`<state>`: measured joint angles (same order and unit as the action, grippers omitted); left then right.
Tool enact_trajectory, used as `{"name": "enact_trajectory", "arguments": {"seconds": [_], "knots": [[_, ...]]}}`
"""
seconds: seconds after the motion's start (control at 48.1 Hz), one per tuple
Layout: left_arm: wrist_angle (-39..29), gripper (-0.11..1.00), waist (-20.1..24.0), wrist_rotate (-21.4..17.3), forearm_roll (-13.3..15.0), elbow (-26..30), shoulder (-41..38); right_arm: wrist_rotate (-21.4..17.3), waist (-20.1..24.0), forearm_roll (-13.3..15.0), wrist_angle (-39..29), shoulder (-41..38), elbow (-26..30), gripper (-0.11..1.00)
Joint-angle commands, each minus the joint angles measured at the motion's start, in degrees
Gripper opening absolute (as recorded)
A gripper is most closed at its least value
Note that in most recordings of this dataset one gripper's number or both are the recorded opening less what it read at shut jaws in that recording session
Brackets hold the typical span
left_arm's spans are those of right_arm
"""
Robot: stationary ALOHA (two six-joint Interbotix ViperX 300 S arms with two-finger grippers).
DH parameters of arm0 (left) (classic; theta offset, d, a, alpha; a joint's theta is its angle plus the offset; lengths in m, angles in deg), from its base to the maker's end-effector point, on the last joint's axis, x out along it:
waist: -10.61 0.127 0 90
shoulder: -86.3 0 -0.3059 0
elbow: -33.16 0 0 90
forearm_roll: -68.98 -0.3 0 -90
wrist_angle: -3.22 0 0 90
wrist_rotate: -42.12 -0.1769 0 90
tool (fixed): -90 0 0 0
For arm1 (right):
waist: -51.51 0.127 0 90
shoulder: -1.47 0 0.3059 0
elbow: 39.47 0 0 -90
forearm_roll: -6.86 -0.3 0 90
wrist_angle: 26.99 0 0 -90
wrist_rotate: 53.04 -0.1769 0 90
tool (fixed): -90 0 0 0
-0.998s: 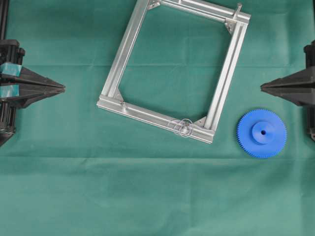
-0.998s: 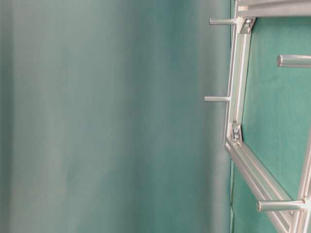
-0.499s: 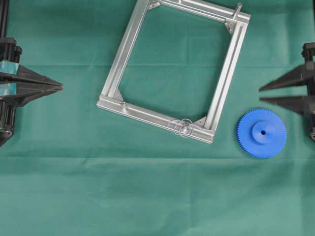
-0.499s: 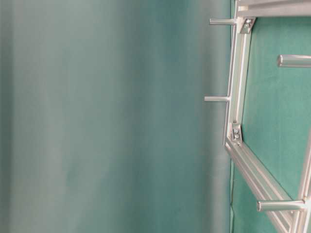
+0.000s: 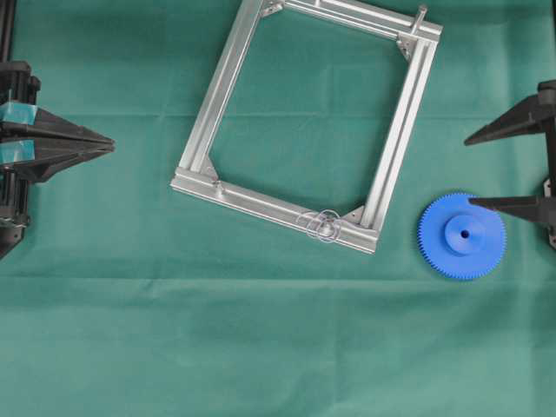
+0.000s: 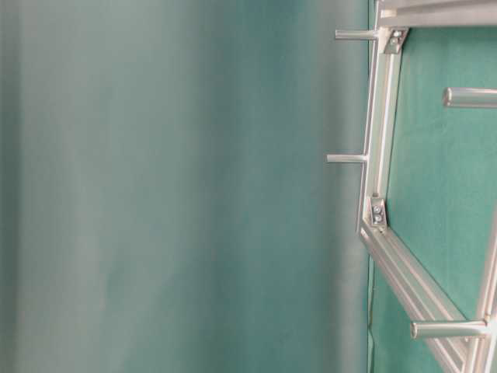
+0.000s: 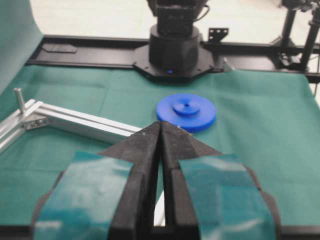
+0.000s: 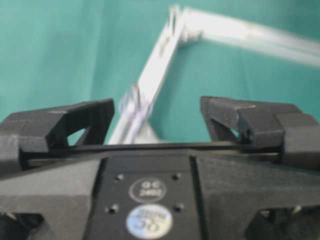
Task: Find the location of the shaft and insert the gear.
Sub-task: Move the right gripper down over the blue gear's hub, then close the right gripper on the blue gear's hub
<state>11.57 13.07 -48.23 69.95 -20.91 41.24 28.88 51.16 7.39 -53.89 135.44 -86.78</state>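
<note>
Only readable bit afaict: round sticker on the right gripper (image 8: 157,122) body, looks like "QC 2402". Sticker below it is too blurry, nothing else legible tbh.

In the overhead view a metal frame (image 5: 308,117) lay tilted on the cloth (image 5: 261,347) at the upper middle. The shaft (image 5: 324,223) stood on the frame's lower bar, near its lower right corner, and a longer peg (image 5: 421,15) stood at the upper right corner. The gear (image 5: 462,235) lay flat on the cloth just right of the frame's lower right corner, apart from it. The left gripper (image 5: 109,145) sat at the left edge, well clear of the frame; the right gripper (image 5: 469,169) sat at the right edge, its lower finger over the gear's upper rim.
</note>
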Motion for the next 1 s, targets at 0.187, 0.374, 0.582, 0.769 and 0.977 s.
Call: {"name": "enact_trajectory", "arguments": {"seconds": [0.187, 0.374, 0.582, 0.769, 0.977], "knots": [[0.7, 0.02, 0.2, -0.1, 0.1, 0.8, -1.7, -8.9, 0.0, -0.7, -18.7, -4.5, 0.4, 0.93], [0.9, 0.02, 0.2, -0.1, 0.1, 0.7, -2.5, -11.4, 1.8, -0.8, -20.0, -8.9, -0.6, 0.93], [0.9, 0.02, 0.2, -0.1, 0.1, 0.7, -2.7, -13.8, 4.3, -1.1, -18.5, -15.6, -1.0, 0.93], [0.9, 0.02, 0.2, -0.1, 0.1, 0.7, -2.7, -14.7, 6.2, -1.1, -14.9, -21.1, -1.4, 0.93], [0.9, 0.02, 0.2, -0.1, 0.1, 0.7, -2.7, -14.8, 6.3, -1.1, -12.0, -26.5, -2.3, 0.93]]}}
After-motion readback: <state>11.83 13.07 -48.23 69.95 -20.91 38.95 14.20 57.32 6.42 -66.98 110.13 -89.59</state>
